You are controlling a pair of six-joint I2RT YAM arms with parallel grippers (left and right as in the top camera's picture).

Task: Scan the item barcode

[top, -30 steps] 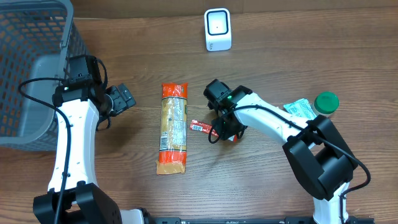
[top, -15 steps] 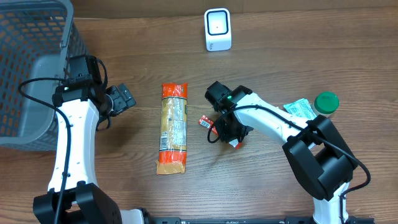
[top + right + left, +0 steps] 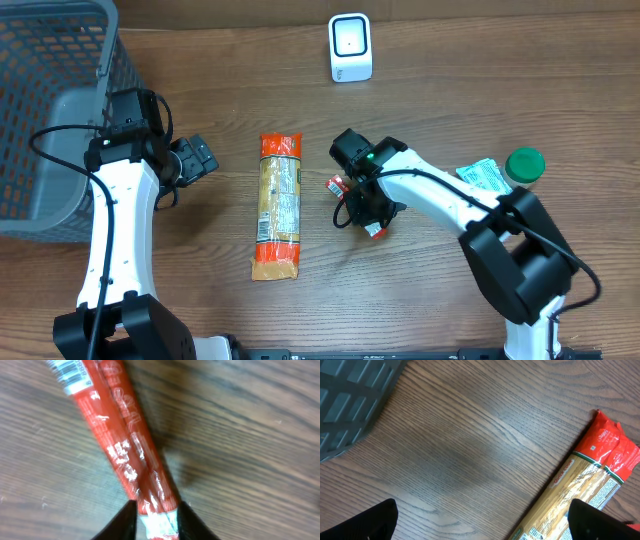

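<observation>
Red stick packet [image 3: 120, 445] lying under right end effector [image 3: 156, 522], not held, mid-desk, well short of scanner [image 3: 350, 47] at far edge; left end effector [image 3: 197, 158] open, empty; risk: slip or swing from narrow hold, barcode [image 3: 67, 376] missed.

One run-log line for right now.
left gripper open, empty | right gripper partly open over red stick pack | pack away from scanner

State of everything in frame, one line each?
Right claw: partly open over red stick pack.
Left claw: open, empty.
Red stick pack: lying on desk, not gripped.
Spaghetti pack: lying flat, untouched.
Scanner: upright, nothing in front.
Jar: upright, lid on.
</observation>
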